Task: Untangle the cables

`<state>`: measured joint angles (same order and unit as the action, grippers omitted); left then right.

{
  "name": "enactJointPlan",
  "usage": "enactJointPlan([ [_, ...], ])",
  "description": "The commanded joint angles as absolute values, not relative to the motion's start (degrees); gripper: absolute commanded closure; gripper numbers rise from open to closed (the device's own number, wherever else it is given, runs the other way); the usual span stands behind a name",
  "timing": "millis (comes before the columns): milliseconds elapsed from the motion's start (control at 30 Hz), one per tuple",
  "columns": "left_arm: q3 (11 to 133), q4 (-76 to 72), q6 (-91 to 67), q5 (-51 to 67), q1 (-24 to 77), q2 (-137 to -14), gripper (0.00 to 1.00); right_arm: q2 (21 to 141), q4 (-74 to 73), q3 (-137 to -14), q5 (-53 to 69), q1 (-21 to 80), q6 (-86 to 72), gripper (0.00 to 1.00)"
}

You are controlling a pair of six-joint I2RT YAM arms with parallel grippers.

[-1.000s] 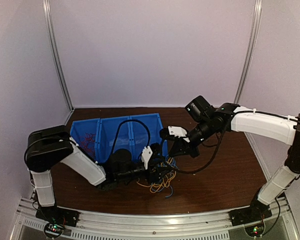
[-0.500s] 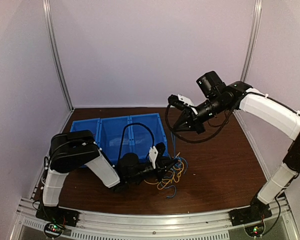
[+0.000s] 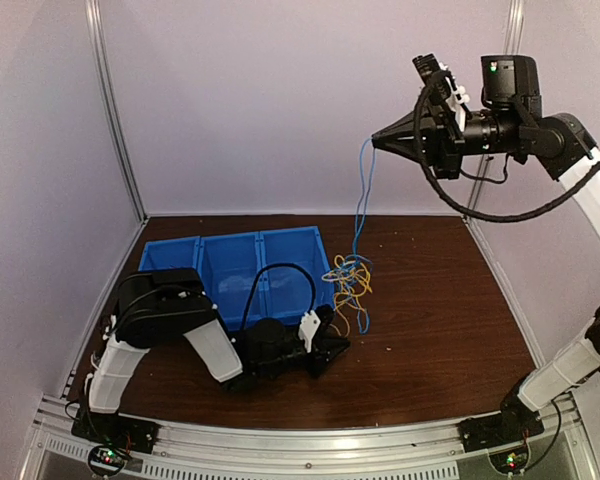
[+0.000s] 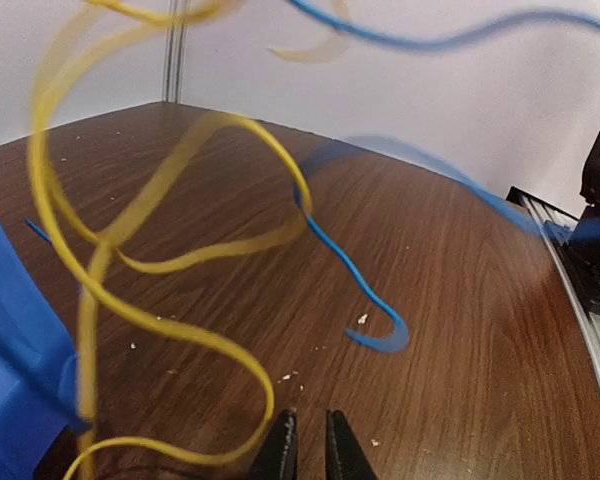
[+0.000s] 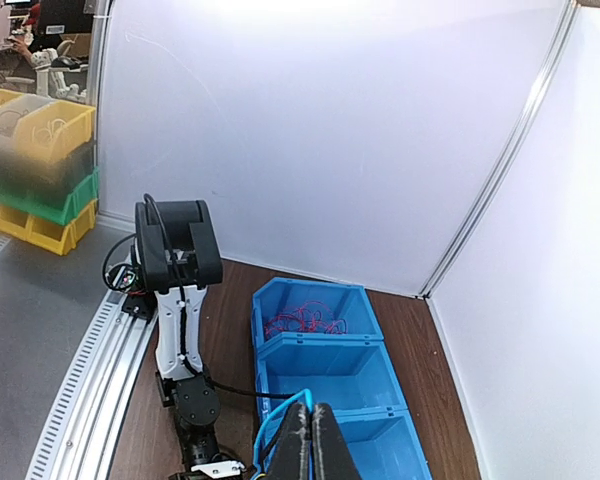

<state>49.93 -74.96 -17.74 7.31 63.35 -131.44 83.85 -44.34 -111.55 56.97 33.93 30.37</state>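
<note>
With the right gripper (image 3: 376, 140) pinching the blue cable (image 3: 360, 190) high above the tangle (image 3: 350, 278) beside the bin (image 3: 230, 262), a slow, straight lift seemed best, the left gripper (image 4: 307, 448), jaws almost closed, low and empty.

The three-part bin (image 3: 230, 262) is bright blue. Inside one end compartment of it lie red cables (image 5: 300, 323). Just right of the bin are a light blue cable (image 3: 363, 190) and yellow-orange cables (image 3: 355, 285). Under the bin, the table (image 3: 440, 310) is dark brown with wood grain. Behind it, the walls (image 3: 300, 100) are pale lilac-white. In front of it, the left arm (image 3: 160, 310) is black and white.
</note>
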Motion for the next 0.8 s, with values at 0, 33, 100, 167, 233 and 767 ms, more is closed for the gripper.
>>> enactJointPlan([
  [0, 48.4, -75.4, -17.6, 7.4, 63.5, -129.9, 0.89, 83.1, -43.3, -111.1, 57.7, 33.9, 29.6, 1.00],
  [33, 47.9, -75.7, -17.6, 7.3, 63.5, -129.6, 0.89, 82.9, -43.3, -110.6, 57.7, 33.9, 29.7, 1.00],
  [100, 46.3, -76.4, -17.9, 6.7, 63.5, -128.0, 0.88, 82.3, -43.3, -108.9, 57.3, 33.8, 30.2, 1.00],
  [167, 43.6, -77.1, -18.7, 6.2, 63.5, -124.4, 0.85, 81.4, -43.0, -106.4, 56.4, 33.9, 30.9, 1.00],
  [233, 40.2, -77.9, -19.4, 6.2, 63.6, -120.0, 0.80, 80.5, -43.0, -103.8, 55.5, 33.8, 31.7, 1.00],
  [767, 38.9, -66.3, -9.7, -7.0, 69.3, -101.3, 0.46, 76.6, -40.5, -90.2, 56.3, 33.8, 31.6, 1.00],
])
